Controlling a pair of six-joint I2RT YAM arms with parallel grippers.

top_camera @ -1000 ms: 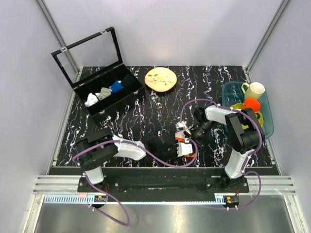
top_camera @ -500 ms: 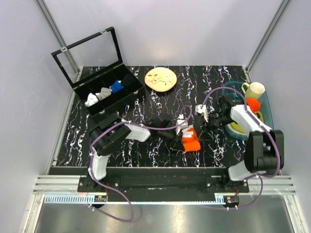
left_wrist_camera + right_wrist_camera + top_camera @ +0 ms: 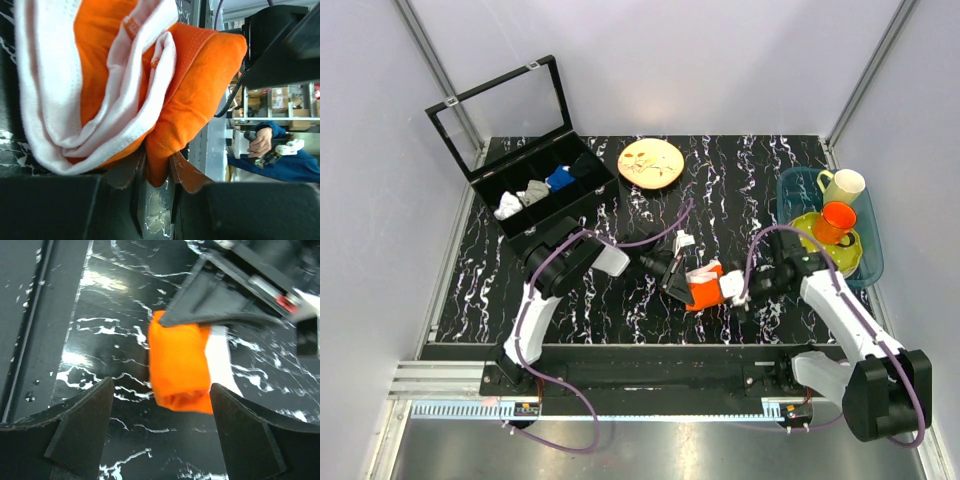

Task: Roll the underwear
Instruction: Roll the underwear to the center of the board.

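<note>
The underwear is a compact orange bundle with its white band on one side, lying on the black marbled table near the front centre. My left gripper reaches it from the left. In the left wrist view the left gripper is shut on an orange fold of the underwear, with the white band curled beside it. My right gripper is just right of the bundle. In the right wrist view it is open, and the underwear lies just ahead of its fingertips, untouched.
A black compartment box with an open lid holds small rolled garments at the back left. A patterned plate lies at the back centre. A blue basket at the right holds an orange cup and a cream cup.
My right gripper has let go, opened wide, drawn off to the right and come back beside the bundle. The left arm has stretched out and closed on the underwear.
</note>
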